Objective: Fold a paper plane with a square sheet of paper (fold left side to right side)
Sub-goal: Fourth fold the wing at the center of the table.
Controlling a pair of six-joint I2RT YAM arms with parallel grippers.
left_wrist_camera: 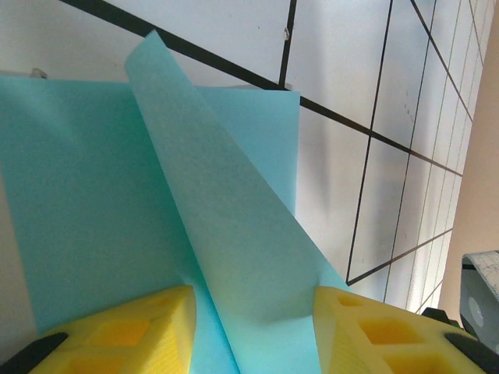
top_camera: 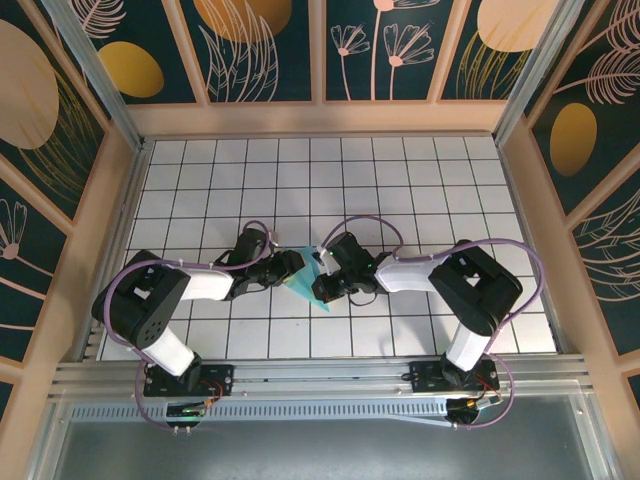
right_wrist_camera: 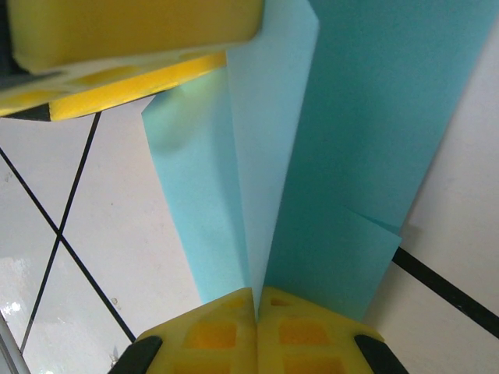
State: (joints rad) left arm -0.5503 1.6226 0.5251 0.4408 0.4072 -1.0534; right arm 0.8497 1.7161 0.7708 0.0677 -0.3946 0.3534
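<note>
Paper (top_camera: 310,292) folded near the table's (top_camera: 400,180) centre.
From above, the left gripper (top_camera: 292,266) and right gripper (top_camera: 326,287) are seen meeting over it. At the left wrist, a raised flap is straddled by parted jaws. At the right wrist, a ridge is pinched by closed jaws.

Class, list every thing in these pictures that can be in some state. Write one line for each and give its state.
sheet of paper, partly folded, one flap standing up, not yet a plane.
left hand, open, one finger on each side of the raised flap.
right hand, shut, pinching the paper at its crease.
</note>
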